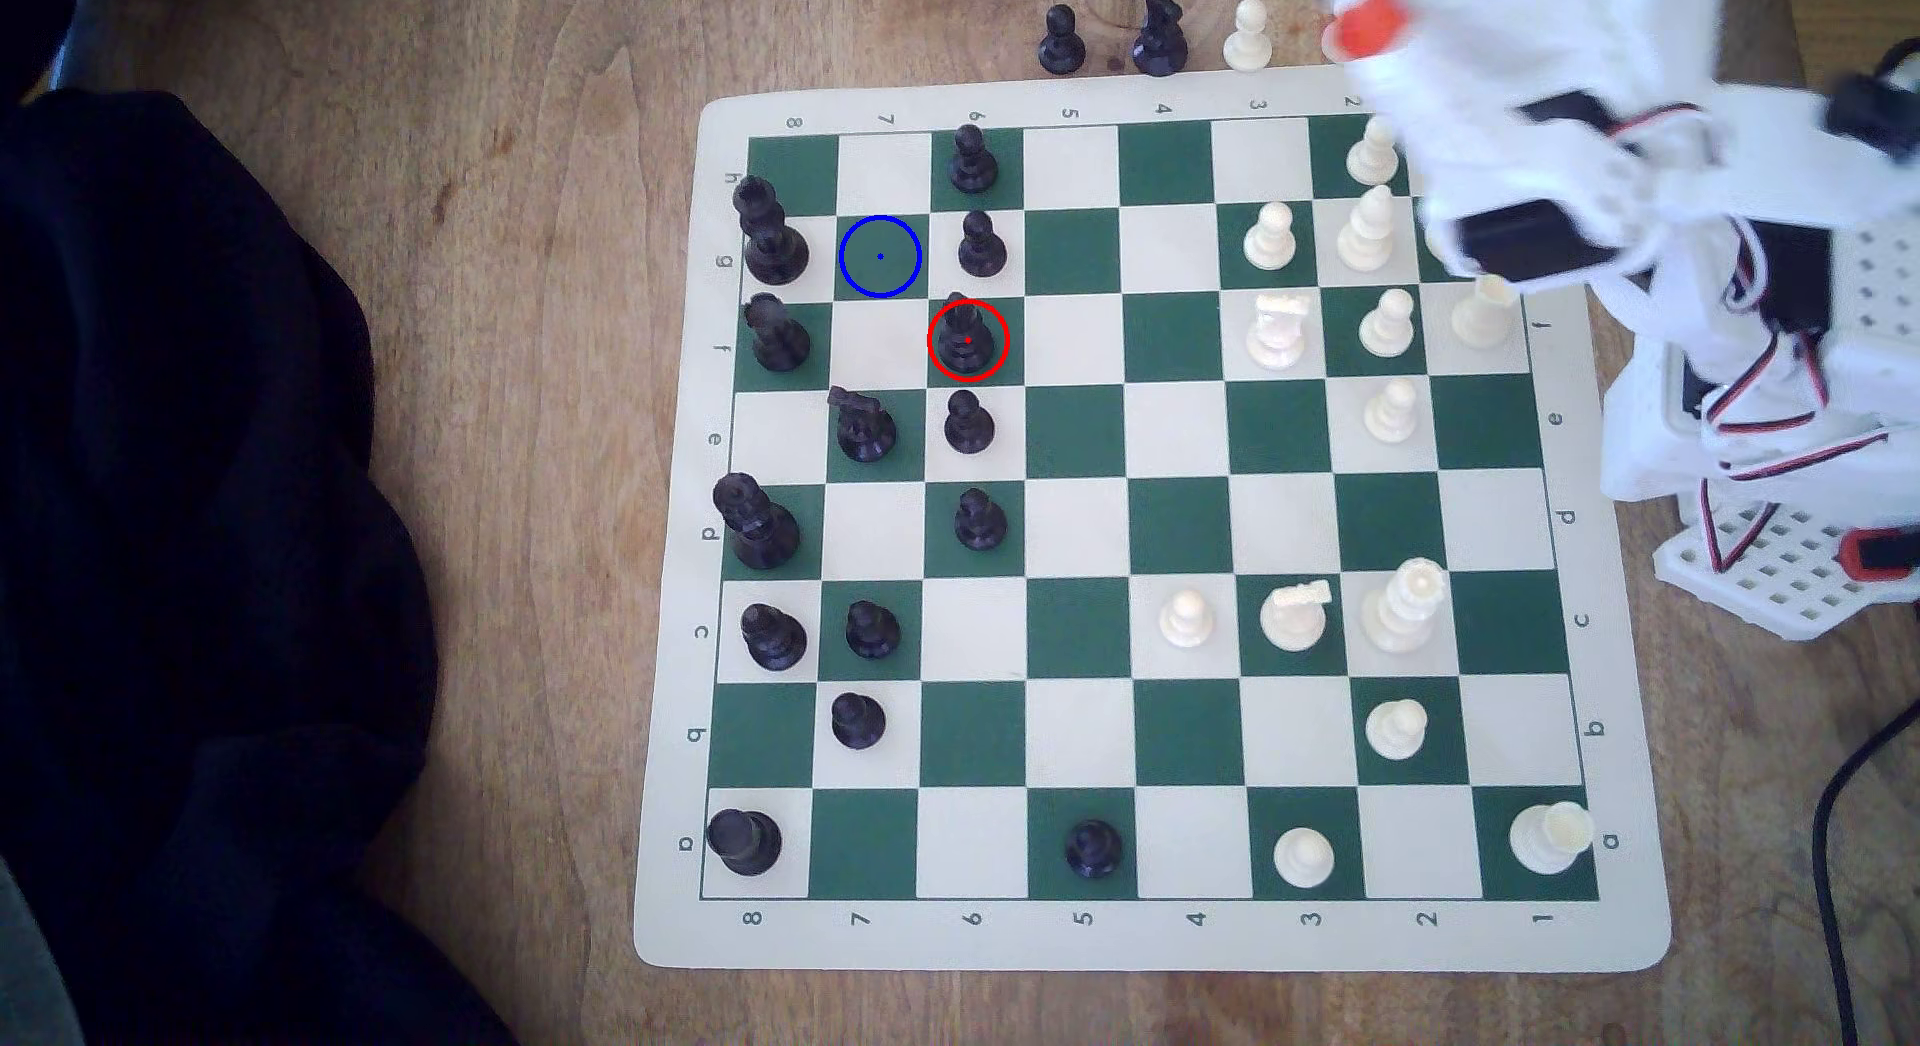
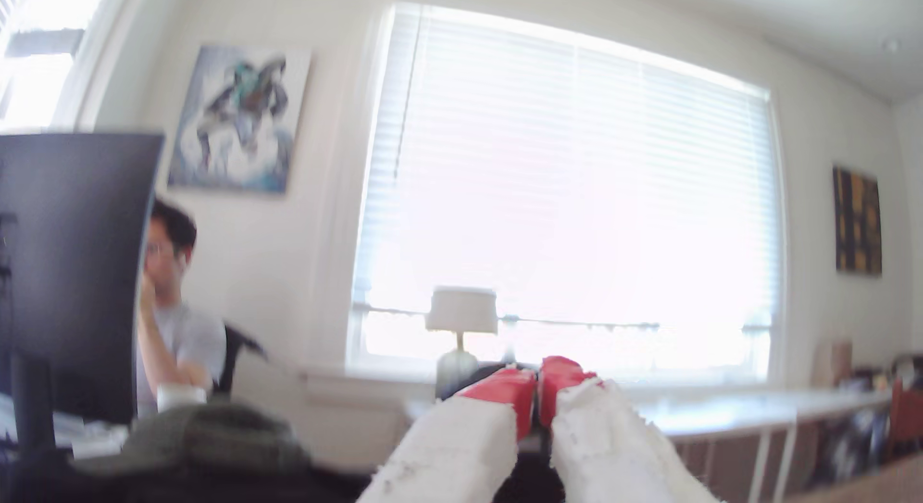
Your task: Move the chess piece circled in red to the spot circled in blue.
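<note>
On the green-and-cream roll-up chessboard [image 1: 1148, 932], the slim black bishop-like piece with a pointed tip and flared base [image 1: 966, 338] stands upright inside the red ring, in the column marked 6. Its goal, the dark green square with a thin blue ring and centre dot [image 1: 880, 257], is bare and lies diagonally next to it, toward the exterior view's upper left.

The white printed claw with red-tipped fingers [image 1: 1363, 20] hangs blurred over the board's upper right corner in the exterior view, well apart from the bishop. In the wrist view the claw [image 2: 537, 383] points out at the room (a bright window with blinds, a lamp, a person seated at a monitor), and its red fingertips [image 2: 504, 385] sit nearly together with only a thin slit between them; it holds nothing.

The approach seems not yet begun, and the crowding is the main risk. A short round-headed black pawn [image 1: 980, 244] stands just beyond the bishop and another black pawn [image 1: 968, 424] just before it in the same column, so a claw coming down spread along that column could topple either. Opening it across the column looks safer. The tapered body could slip out of a high pinch. During the carry, the tall black piece on the board's edge [image 1: 770, 238] beside the blue-ringed square could be clipped if the bishop travels low, and the white pieces under the arm [image 1: 1270, 238] are in the way of a low sweep across the wooden bench [image 1: 540, 381].
</note>
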Robot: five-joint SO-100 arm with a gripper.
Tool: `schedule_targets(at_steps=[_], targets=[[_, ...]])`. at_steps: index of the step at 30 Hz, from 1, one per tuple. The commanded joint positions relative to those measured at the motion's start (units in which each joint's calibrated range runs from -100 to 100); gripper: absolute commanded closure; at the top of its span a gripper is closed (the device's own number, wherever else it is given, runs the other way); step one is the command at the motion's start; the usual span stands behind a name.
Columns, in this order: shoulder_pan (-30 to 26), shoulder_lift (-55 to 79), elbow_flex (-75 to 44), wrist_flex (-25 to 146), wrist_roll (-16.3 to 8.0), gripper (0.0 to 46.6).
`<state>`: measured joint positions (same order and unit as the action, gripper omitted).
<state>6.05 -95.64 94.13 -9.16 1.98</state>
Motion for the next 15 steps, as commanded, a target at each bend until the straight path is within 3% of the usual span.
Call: schedule_targets(at_steps=[1, 5, 8, 15], targets=[[1.3, 2.4, -8.4, 23.7, -0.2, 46.4], [1.4, 8.5, -19.1, 37.7, 0.1, 46.4], [1.5, 13.5, -28.6, 47.7, -1.5, 46.4], [0.7, 19.2, -33.8, 54.3, -2.5, 46.3]])
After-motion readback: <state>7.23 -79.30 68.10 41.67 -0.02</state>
